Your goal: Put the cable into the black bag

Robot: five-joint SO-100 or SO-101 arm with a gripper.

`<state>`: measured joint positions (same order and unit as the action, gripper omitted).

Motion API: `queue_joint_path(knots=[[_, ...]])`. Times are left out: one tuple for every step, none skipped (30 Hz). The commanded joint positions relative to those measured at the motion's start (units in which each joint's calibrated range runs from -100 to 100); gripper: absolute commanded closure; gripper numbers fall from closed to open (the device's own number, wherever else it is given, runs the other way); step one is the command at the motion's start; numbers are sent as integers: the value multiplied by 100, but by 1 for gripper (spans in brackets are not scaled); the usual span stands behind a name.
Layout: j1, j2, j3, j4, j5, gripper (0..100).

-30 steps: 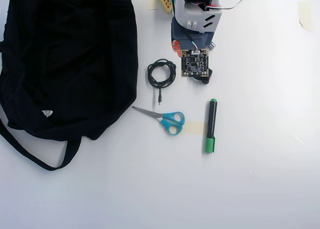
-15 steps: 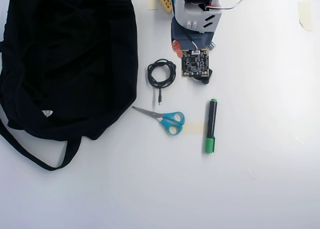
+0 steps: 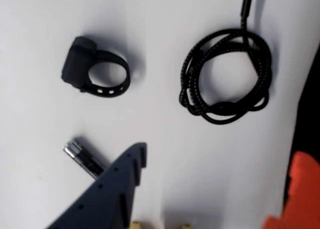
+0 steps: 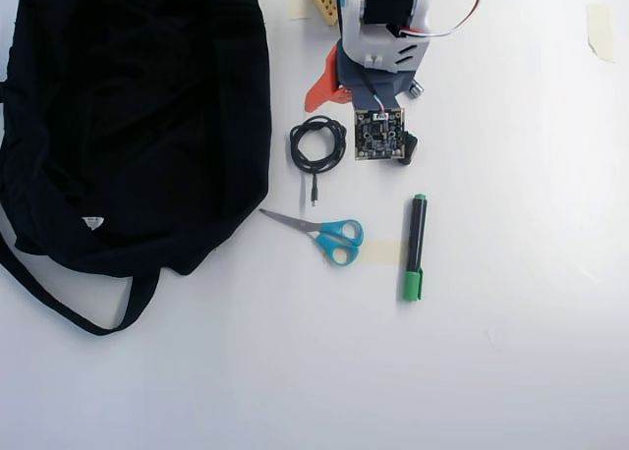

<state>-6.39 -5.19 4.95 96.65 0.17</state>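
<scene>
The claw (image 3: 210,189) gapes wide and empty, the cable (image 3: 226,76) lying ahead of it, slightly toward its orange finger. Closing off-centre could snag the black ring (image 3: 96,74) beside it instead. Both views show the bag (image 4: 128,126), just beyond the cable (image 4: 317,143).

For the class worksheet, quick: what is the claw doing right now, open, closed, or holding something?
Claw: open and empty; the cable lies on the table between and ahead of its two fingers, untouched.
</scene>
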Motion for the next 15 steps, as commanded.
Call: queue_joint_path(knots=[[-56,-70,26,-18,72,62],[-56,-70,44,-27,72,62],[-56,-62,44,-27,72,62],[-79,-62,53,-35,77,62],[-94,-62,71,-70,83,62],[-94,-62,134,-139,88,62],[-94,-62,232,-216,130,62],[-86,-70,340,-320,187,62],[-79,-104,457,-449,229,62],[-64,-128,565,-578,261,62],[-56,-128,655,-690,319,62],[-49,-137,745,-785,366,62],[-41,-145,808,-880,408,62],[-41,-145,852,-931,450,62],[-41,-145,879,-966,492,62]])
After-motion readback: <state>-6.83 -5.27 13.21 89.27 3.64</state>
